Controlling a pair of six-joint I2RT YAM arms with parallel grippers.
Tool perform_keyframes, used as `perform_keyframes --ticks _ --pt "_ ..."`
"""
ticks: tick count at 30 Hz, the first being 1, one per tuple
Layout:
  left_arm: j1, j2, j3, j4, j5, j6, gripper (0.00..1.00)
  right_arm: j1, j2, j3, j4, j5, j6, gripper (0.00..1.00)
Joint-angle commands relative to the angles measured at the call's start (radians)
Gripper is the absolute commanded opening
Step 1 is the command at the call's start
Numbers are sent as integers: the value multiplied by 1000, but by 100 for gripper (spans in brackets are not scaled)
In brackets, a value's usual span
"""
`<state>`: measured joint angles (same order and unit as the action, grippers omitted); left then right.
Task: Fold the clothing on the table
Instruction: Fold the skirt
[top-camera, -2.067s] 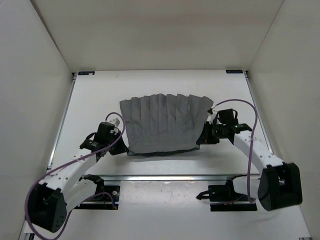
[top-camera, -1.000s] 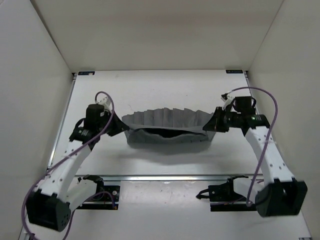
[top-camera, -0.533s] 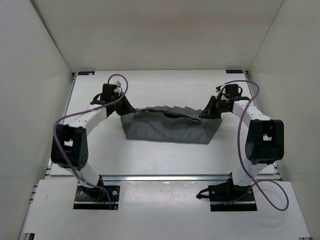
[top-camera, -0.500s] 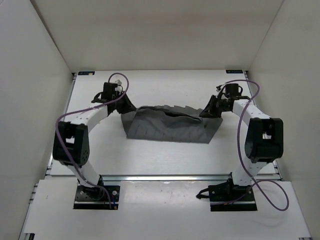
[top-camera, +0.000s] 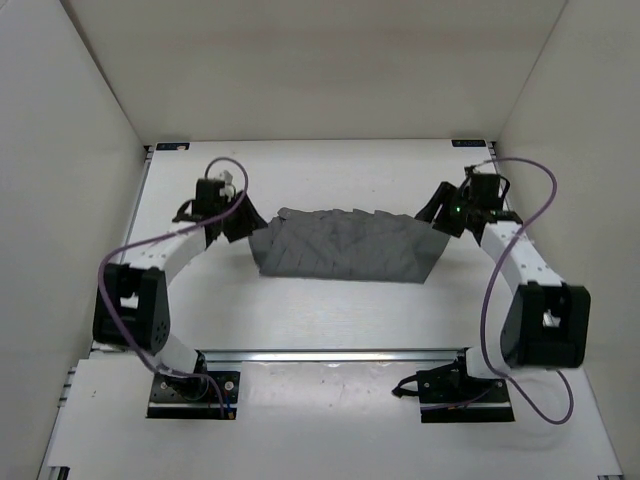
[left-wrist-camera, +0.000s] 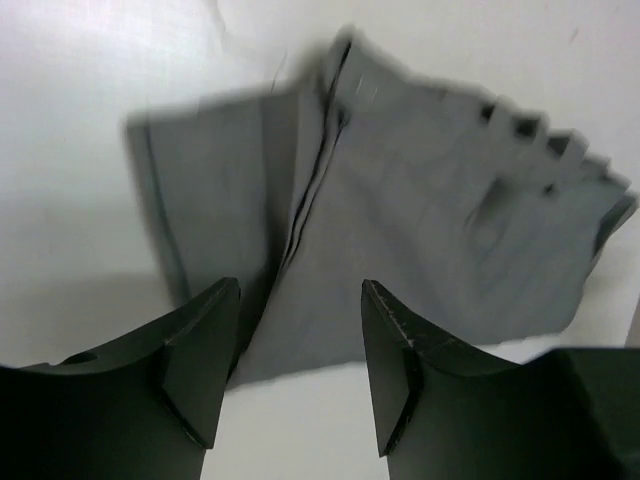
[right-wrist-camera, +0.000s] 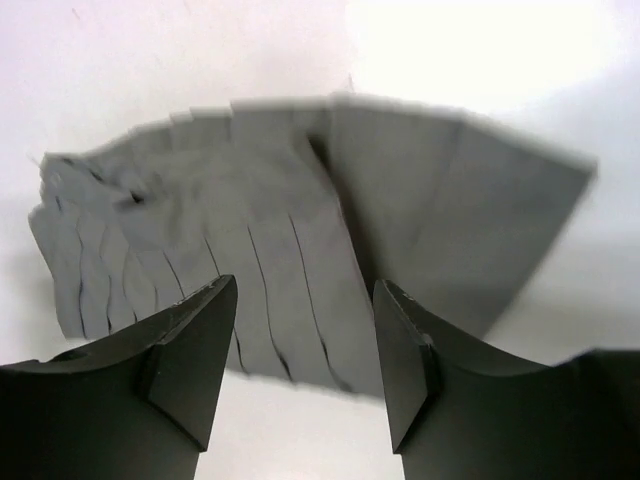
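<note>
Your clothing (top-camera: 345, 247) lies flat on the worktop (top-camera: 330, 175), around the middle and a little toward the far side. It makes a wide, shallow dark grey band, doubled over on itself. A stepped row of pleat ends runs along its far edge, and its near edge is straight.

Your left tool (top-camera: 238, 217) sits just off the garment's left end with its fingers (left-wrist-camera: 205, 350) spread apart and nothing between them. Its wrist camera looks through the gap at one cloth layer lying over another, with a seam line running away from you.

Your right tool (top-camera: 438, 212) sits just off the right end, likewise spread and empty. Its fingers (right-wrist-camera: 190, 350) frame the pleats fanning to the left in its own view. Both wrist views are blurred, but neither fingertip touches the cloth.
</note>
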<state>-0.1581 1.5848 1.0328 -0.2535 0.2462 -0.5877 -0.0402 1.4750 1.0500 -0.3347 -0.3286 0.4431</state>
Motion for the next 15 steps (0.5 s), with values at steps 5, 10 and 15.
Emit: perform_keyframes --ticks 5,10,15 --pt "-66 -287 -358 43 -77 -38 63 80 -267 -314 75 187 123 56" --pt "-110 -296 -436 126 -102 -115 62 80 -326 -435 117 163 178 56" --pt "-141 -226 -462 209 -154 -158 61 82 -331 -507 175 158 212 56"
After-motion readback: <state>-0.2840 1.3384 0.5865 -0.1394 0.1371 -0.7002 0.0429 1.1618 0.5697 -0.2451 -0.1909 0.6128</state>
